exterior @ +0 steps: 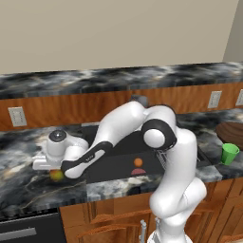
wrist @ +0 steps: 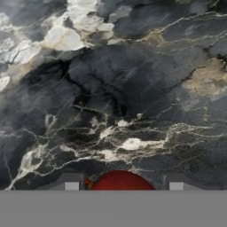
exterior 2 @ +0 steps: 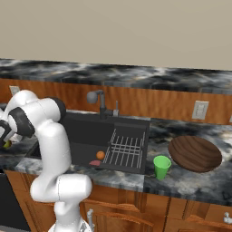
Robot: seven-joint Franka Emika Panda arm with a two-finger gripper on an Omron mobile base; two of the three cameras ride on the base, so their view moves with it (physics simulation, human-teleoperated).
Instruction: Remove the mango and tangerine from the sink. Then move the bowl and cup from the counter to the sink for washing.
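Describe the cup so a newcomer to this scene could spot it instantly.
Start at the large black recessed sink set in the dark marbled counter, then go past its wire rack side. There, near the counter's front edge, stands the small bright green tapered cup, upright, just in front of the wide brown wooden bowl. It is the one green thing here, and much smaller than the bowl.

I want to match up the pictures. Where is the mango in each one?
Left base view: the mango is low on the left, on the counter left of the sink, under the gripper.
Right base view: just a sliver of it at the far left edge, beside the arm.
Hand view: bottom middle, the red top between the two fingertips.
Shared landmark: the dark marbled counter under it.
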